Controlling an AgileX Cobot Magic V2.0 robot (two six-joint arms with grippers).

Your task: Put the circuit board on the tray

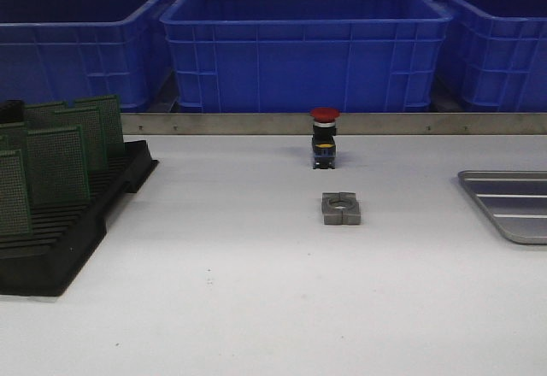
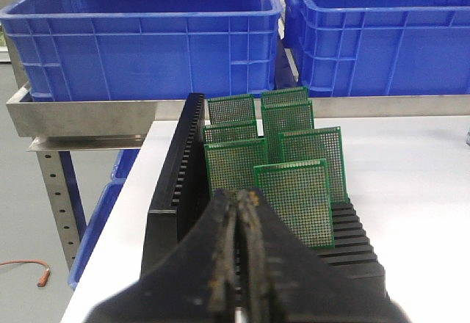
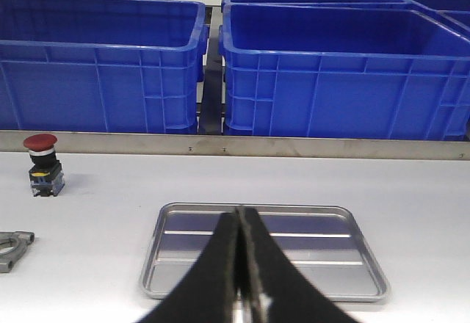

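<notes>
White counter (image 1: 256, 308) with a steel rail along the back, row of big blue bins (image 1: 303, 43) behind it. Black slotted rack (image 1: 60, 239) sits at the left edge, holding the green circuit boards (image 2: 297, 198) upright in its slots, several staggered front to back. Tray (image 3: 264, 249) lies flat on the right, well apart from the rack, nothing on it. Between them: a small grey metal clamp block (image 1: 341, 208) and, behind it, a red-capped push button (image 1: 324, 137).

Left gripper (image 2: 239, 213) hovers well back from the nearest board, jaws clenched on nothing. Right gripper (image 3: 241, 264) hangs back short of the tray, jaws also clenched, empty.

Boards look thin, light, stiff, perforated, so probably easy to lift but liable to snag in a slot if pulled at an angle. Best hold is likely the free top edge of the front board, pinched across its thickness, lifted straight up. Jaws need to release first
</notes>
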